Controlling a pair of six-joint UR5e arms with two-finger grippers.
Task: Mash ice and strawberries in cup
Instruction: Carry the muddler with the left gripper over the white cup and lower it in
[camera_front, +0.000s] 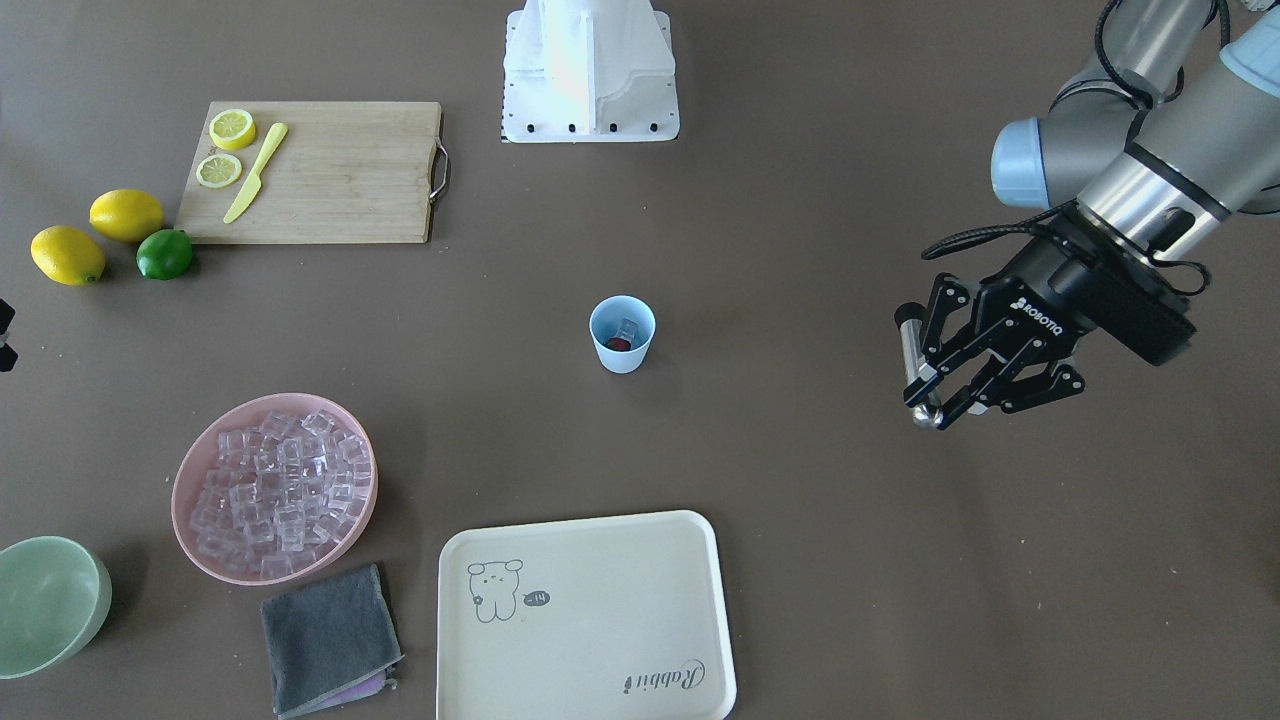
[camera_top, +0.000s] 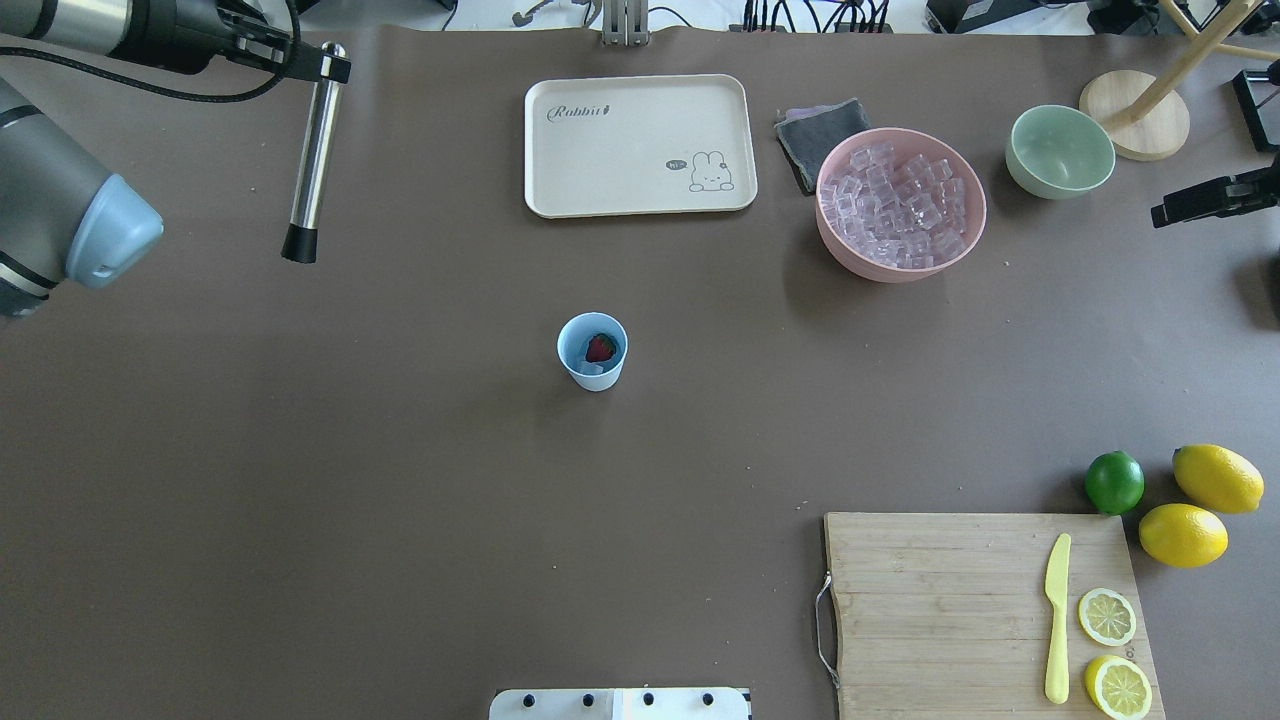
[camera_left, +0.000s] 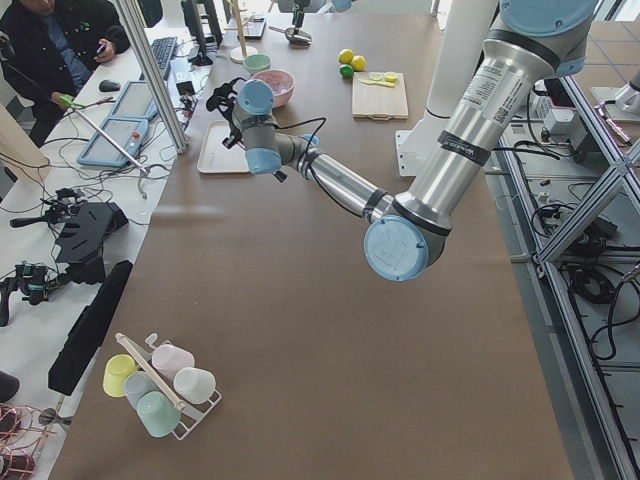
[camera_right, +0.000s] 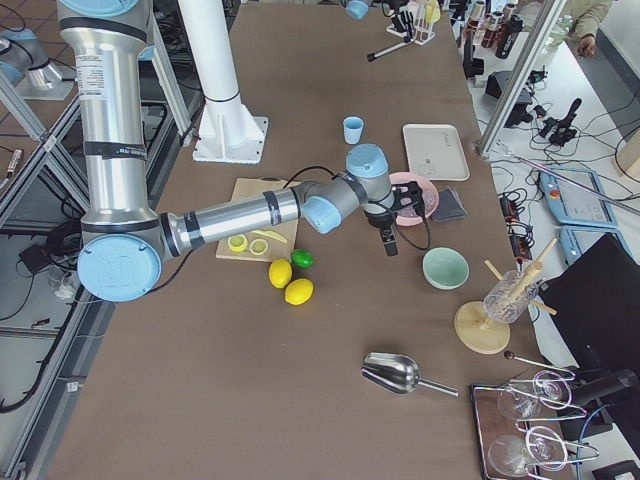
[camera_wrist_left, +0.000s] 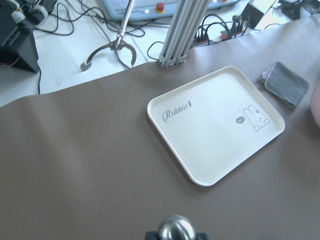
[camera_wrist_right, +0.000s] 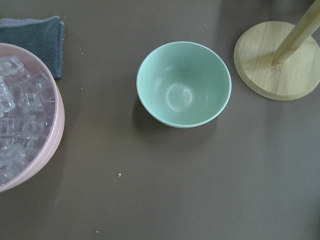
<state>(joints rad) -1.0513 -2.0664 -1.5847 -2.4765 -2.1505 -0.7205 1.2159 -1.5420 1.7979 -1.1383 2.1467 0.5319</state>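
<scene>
The pale blue cup (camera_front: 622, 350) stands upright mid-table, also in the overhead view (camera_top: 578, 362). Inside it lie a red strawberry (camera_top: 600, 347) and an ice cube (camera_front: 627, 327). More ice (camera_top: 900, 200) fills a pink bowl (camera_top: 900, 268). My left gripper (camera_front: 940, 405) is shut on a steel muddler (camera_top: 312, 150) near its knob and holds it above the table, far to the cup's side; the knob shows in the left wrist view (camera_wrist_left: 176, 230). My right gripper (camera_top: 1200, 200) hovers by the green bowl (camera_wrist_right: 184, 84); it is wide open.
A cream tray (camera_top: 640, 145) lies beyond the cup. A grey cloth (camera_top: 820, 135) lies beside the pink bowl. A cutting board (camera_top: 950, 600) carries a yellow knife and lemon slices, with two lemons and a lime (camera_top: 1114, 482) beside it. A wooden stand (camera_top: 1135, 125) is at far right.
</scene>
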